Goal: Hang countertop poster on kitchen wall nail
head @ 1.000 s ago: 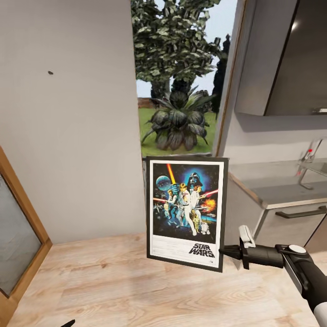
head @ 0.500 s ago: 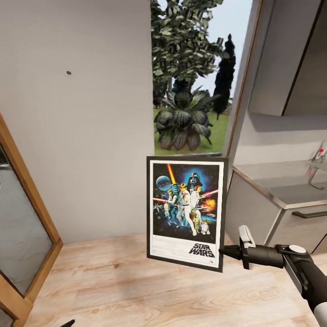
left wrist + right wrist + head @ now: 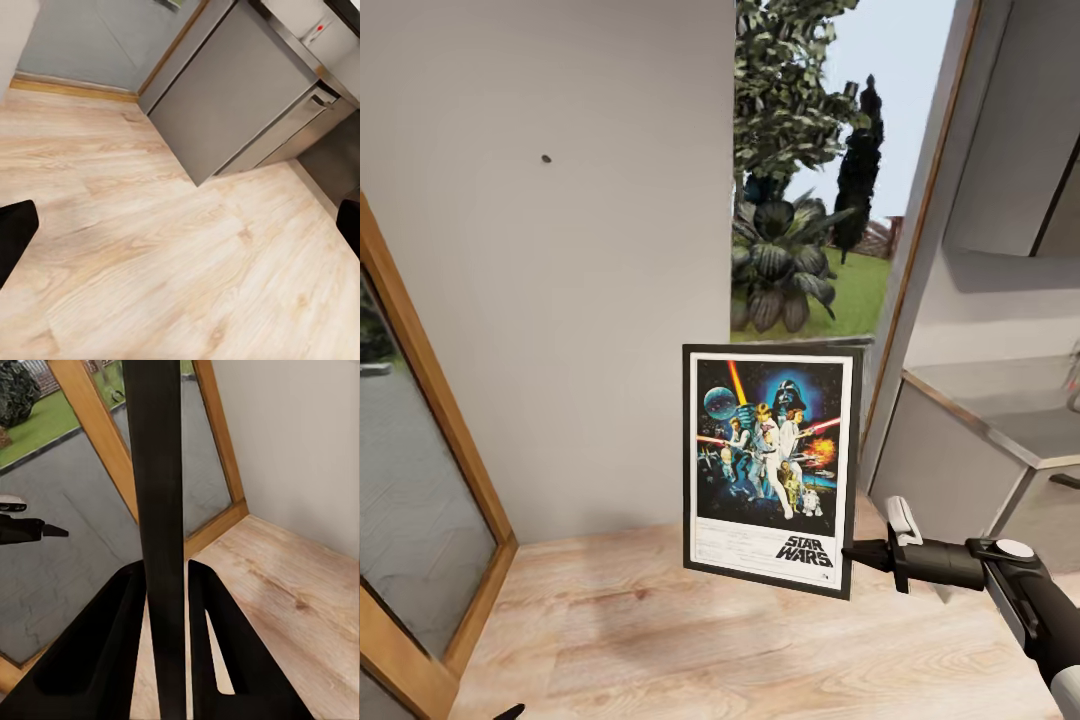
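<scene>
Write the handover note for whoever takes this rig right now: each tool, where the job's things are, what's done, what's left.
Right tool: shut on the poster, gripping the lower right edge of its frame; the poster is upright and off the floor, facing the head camera.
Left tool: open and holding nothing, pointed at the wood floor.
Countertop: to the right, behind the poster.
Nail: a small dark spot high on the grey wall, up and left of the poster, nothing on it.
Done: poster picked up.
Left: raise the poster to the nail, hang it, release.
</scene>
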Motion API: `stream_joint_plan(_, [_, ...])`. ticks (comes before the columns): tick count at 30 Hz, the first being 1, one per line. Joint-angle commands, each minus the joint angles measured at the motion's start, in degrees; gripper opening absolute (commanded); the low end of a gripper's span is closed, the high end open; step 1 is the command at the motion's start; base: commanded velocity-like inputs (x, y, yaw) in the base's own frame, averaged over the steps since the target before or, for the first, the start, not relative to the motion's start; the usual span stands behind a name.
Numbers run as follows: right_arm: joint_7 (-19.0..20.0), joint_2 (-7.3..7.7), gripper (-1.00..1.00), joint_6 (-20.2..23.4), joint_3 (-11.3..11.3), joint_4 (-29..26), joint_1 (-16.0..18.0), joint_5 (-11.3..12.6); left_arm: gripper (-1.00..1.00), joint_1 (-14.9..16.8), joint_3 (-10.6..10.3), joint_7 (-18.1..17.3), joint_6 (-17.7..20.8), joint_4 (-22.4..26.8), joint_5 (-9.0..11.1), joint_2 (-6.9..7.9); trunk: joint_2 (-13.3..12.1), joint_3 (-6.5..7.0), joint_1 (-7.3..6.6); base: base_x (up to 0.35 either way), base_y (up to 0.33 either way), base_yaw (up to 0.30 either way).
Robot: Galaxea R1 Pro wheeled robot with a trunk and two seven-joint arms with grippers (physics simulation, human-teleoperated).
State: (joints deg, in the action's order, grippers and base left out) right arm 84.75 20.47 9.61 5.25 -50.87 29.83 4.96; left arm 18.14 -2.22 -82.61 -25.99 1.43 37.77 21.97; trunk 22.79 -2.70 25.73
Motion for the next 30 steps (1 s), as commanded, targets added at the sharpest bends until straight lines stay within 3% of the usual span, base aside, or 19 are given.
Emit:
stream_joint_plan(1, [0.3, 0.01, -1.00, 0.8, 0.0, 0.0, 0.0, 0.1, 1.00, 0.1, -0.2, -0.1, -0.4, 0.0, 0.3, 0.01, 0.1, -0.13, 0.05, 0.157, 0.344, 0.000])
stream_joint_plan(6, [0.3, 0.01, -1.00, 0.8, 0.0, -0.1, 0.1, 0.1, 1.00, 0.1, -0.2, -0.1, -0.4, 0.0, 0.3, 0.04, 0.1, -0.13, 0.05, 0.151, 0.344, 0.037])
stream_joint_plan(16, [0.3, 0.01, -1.00, 0.8, 0.0, -0.1, 0.1, 0.1, 1.00, 0.1, -0.2, -0.1, -0.4, 0.0, 0.3, 0.09, 0.1, -0.13, 0.05, 0.146, 0.345, 0.225])
stream_joint_plan(23, [0.3, 0.01, -1.00, 0.8, 0.0, -0.1, 0.1, 0.1, 1.00, 0.1, -0.3, -0.1, -0.4, 0.0, 0.3, 0.02, 0.1, -0.13, 0.05, 0.163, 0.331, 0.046])
stream_joint_plan(30, [0.3, 0.01, -1.00, 0.8, 0.0, -0.1, 0.1, 0.1, 1.00, 0.1, -0.3, -0.1, -0.5, 0.0, 0.3, 0.01, 0.1, -0.13, 0.05, 0.090, 0.101, 0.004])
